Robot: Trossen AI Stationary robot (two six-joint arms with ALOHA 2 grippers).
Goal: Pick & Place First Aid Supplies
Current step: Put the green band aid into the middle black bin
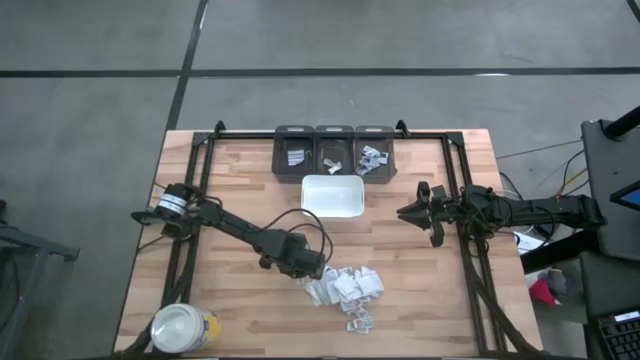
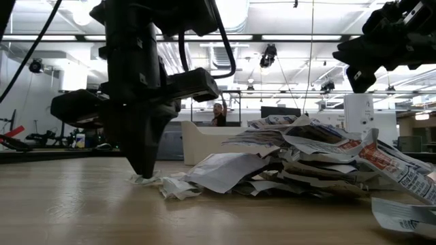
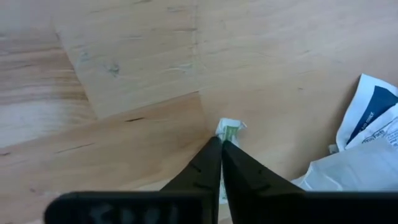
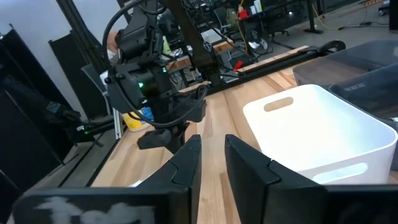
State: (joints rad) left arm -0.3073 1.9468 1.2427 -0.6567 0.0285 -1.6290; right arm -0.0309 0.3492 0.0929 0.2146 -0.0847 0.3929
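The counter has a white tray sitting well beyond the left hand. A packet pile is heaped just beside that hand, which is down on the wood, pinched shut on one green-printed packet. The right hand hangs beside the tray, fingers a narrow gap apart, holding nothing.

The first aid supplies are lying heaped in the lower centre of the high view, small flat white packets (some with red or grey print) overlapping loosely. One green-printed sachet is sitting apart, pinched between dark fingertips.
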